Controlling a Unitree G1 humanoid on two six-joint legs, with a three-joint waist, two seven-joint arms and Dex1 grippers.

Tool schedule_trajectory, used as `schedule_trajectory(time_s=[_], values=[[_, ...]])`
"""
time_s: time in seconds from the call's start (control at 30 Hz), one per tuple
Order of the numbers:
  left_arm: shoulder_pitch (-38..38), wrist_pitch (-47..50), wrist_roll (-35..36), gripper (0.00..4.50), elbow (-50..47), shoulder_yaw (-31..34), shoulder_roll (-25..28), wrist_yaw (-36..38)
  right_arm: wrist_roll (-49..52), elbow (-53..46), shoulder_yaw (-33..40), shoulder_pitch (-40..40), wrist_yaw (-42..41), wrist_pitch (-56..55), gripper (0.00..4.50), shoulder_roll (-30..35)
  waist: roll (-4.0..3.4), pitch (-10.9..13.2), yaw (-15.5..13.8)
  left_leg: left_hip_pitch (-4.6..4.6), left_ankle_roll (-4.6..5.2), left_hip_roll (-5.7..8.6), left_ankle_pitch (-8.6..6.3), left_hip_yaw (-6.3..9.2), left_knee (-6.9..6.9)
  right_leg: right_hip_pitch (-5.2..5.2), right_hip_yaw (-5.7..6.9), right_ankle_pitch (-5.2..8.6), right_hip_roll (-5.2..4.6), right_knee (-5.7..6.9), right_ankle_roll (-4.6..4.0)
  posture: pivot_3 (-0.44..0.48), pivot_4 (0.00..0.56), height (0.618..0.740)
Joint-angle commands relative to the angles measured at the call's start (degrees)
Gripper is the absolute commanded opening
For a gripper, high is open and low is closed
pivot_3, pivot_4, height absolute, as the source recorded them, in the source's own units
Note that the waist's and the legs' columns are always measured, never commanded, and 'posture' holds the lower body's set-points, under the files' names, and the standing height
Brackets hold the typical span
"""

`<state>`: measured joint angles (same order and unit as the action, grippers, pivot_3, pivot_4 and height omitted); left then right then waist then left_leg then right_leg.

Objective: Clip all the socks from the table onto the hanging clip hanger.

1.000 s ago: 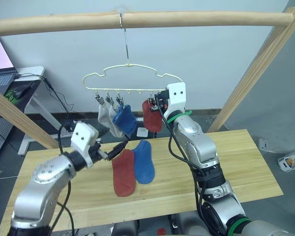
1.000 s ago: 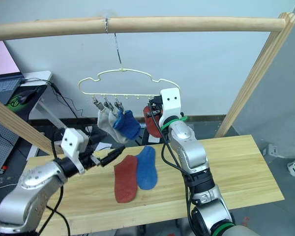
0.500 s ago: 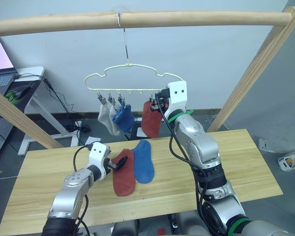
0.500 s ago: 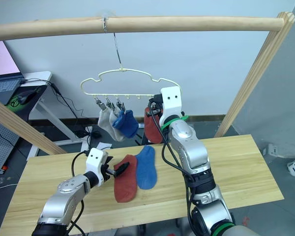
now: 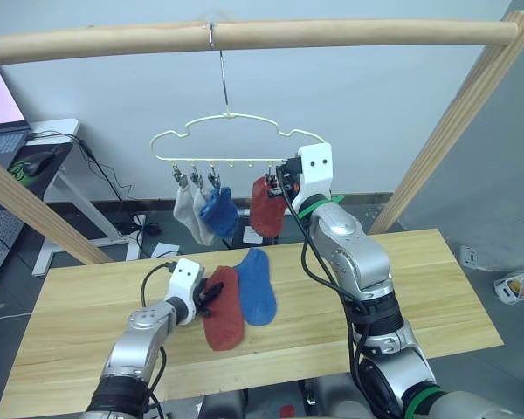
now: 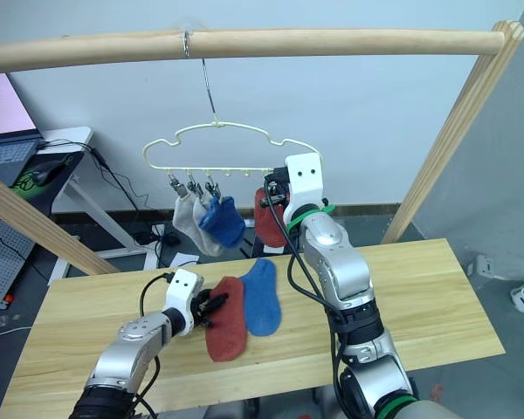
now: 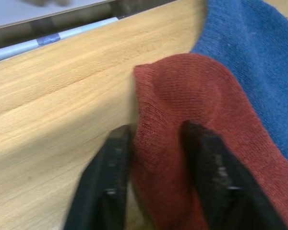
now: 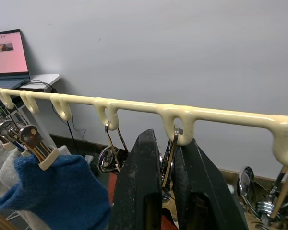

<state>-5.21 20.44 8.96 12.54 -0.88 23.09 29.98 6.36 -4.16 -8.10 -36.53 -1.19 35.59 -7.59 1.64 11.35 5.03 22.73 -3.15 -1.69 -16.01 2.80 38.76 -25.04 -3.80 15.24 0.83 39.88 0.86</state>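
A rust-red sock (image 5: 221, 310) and a blue sock (image 5: 256, 288) lie side by side on the table (image 5: 419, 297). My left gripper (image 5: 211, 295) is low on the table at the red sock's upper end. In the left wrist view its fingers (image 7: 116, 158) pinch a raised fold of that sock (image 7: 182, 110). The pale-yellow clip hanger (image 5: 236, 140) hangs from the pole and carries two grey socks (image 5: 188, 214), a blue sock (image 5: 219, 209) and a rust-red sock (image 5: 263, 208). My right gripper (image 8: 167, 141) is raised at the hanger's right end, shut on a metal clip (image 8: 170, 153).
A thick wooden pole (image 5: 349, 33) spans the top, with slanted wooden posts at the left (image 5: 35, 214) and right (image 5: 454, 131). Behind the table on the left stands a white desk (image 5: 48, 144) with a laptop. Bare tabletop lies right of the socks.
My left arm came almost straight down to the red sock, and its fingers closed on the sock's end, bunching it. The right gripper stayed at the hanger.
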Motion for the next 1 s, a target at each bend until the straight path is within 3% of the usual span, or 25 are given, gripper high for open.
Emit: schedule_trajectory(time_s=[0.03,0.13,0.4,0.63,1.0], values=[[0.7,-0.5,-1.6,0.67,0.9,-1.5,0.2,0.6,0.4,-3.4,-0.4,-0.3,0.0,-0.7,0.00,-1.5,-0.01,0.0,0.0,0.00,0.00,0.00,0.00,-0.01,0.00,0.00,-0.01,0.00,0.00,0.00,0.00,-0.080,0.212,0.740],[0.9,-1.8,-1.8,0.04,0.7,-1.2,0.2,0.6,0.4,-3.4,-0.5,-0.3,0.0,-0.7,0.00,-1.5,-0.01,0.0,0.0,0.00,0.00,-0.01,0.00,0.00,0.00,0.00,-0.02,0.00,0.00,-0.01,0.00,-0.080,0.212,0.740],[3.7,-10.5,1.6,0.04,-12.9,0.1,0.7,5.3,0.3,-3.6,-0.4,-0.2,-0.2,-0.9,0.00,-1.3,-0.06,0.2,0.0,0.08,0.00,-0.09,0.00,0.05,-0.03,-0.03,-0.14,-0.01,-0.01,-0.10,-0.01,-0.079,0.207,0.740],[1.9,-13.9,3.9,0.04,-24.3,-1.0,0.5,8.4,0.6,-4.7,0.1,-0.6,-0.3,-0.1,0.00,-0.9,-0.09,0.2,0.0,0.12,0.00,-0.04,0.00,0.00,-0.07,-0.01,-0.18,-0.01,-0.01,-0.29,-0.01,-0.082,0.199,0.740],[-6.1,-25.9,-6.0,0.04,-18.1,-6.8,-3.4,3.9,2.4,-9.7,1.0,-1.9,-0.1,4.7,0.00,-1.9,-0.10,0.2,0.2,0.08,0.00,0.01,0.00,-0.08,-0.63,-0.04,-0.17,-0.02,0.02,-0.72,-0.01,-0.093,0.192,0.740]])
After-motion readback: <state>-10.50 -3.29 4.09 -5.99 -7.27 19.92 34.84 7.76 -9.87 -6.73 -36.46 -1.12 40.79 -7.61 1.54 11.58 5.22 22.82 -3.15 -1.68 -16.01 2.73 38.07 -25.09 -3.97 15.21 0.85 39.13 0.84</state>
